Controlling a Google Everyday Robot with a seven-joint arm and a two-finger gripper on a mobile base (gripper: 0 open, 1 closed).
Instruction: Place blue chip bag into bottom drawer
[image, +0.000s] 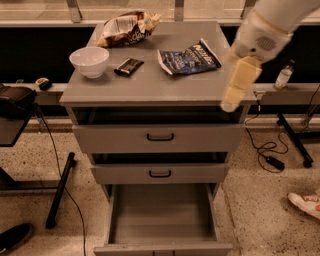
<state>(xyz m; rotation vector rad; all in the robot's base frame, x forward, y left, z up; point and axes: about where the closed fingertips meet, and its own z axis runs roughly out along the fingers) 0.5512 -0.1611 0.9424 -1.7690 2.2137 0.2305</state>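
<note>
A speckled beige terrazzo floor (260, 205) is spreading under a grey cabinet (160, 92) that is standing in the middle of the scene. Behind it, a pale ledge (292, 92) is running left to right beneath a dark wall panel (30, 50), with light window posts (75, 9) rising at the far edge. On the left, a black stand (61, 189) is resting on the floor, and a thin cable (75, 205) is trailing past it. On the right, a clear bottle (284, 76) is standing on the ledge and a black power adapter (276, 162) is lying below. The gripper (235, 95) is hanging over the cabinet's near right corner.
</note>
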